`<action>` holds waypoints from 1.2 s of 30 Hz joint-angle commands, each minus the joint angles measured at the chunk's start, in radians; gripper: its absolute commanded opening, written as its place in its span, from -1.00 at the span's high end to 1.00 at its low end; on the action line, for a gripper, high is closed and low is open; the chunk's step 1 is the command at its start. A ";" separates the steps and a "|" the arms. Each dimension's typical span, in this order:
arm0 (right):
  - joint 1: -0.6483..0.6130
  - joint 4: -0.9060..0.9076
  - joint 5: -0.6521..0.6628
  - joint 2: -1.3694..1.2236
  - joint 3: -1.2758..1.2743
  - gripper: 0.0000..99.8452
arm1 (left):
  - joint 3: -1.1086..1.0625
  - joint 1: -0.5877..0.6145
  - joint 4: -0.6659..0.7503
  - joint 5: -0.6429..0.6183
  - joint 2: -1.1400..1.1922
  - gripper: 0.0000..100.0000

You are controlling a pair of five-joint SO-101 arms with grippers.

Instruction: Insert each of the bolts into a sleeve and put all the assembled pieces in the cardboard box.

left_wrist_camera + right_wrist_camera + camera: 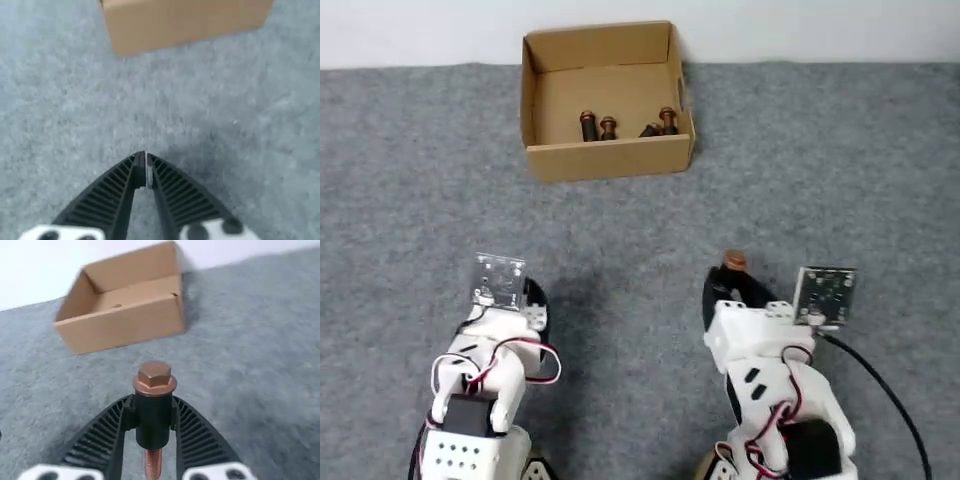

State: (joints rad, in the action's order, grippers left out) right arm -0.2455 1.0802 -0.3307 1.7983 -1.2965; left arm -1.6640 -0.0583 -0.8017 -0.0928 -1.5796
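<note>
My right gripper (152,415) is shut on an assembled piece (153,412): a copper bolt with a hex head pushed through a black sleeve, held upright. From above the bolt head (734,262) shows at the tip of the right gripper (730,285), well in front of the cardboard box (605,160). Several assembled pieces (605,127) lie inside the box along its near wall. The box (120,322) stands ahead of the right gripper. My left gripper (145,167) is shut on nothing, low over the carpet, with the box (185,22) ahead of it.
Grey carpet covers the table (820,180). A white wall strip runs behind the box. The two arms stand side by side near the front edge, with open carpet between them and the box.
</note>
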 commanded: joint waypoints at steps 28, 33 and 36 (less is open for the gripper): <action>0.110 0.292 -0.124 -0.288 0.594 0.98 | -0.025 0.003 -0.150 0.012 -0.069 0.99; 0.111 0.329 -0.123 -0.558 0.789 0.98 | -0.025 0.003 -0.150 0.012 -0.069 0.99; 0.111 0.325 -0.121 -0.688 0.914 0.98 | -0.025 0.003 -0.150 0.012 -0.069 0.99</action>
State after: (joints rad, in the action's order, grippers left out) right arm -0.1473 1.4055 -0.4457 1.2183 -0.5355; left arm -1.6947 -0.0583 -0.9490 -0.0836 -1.6379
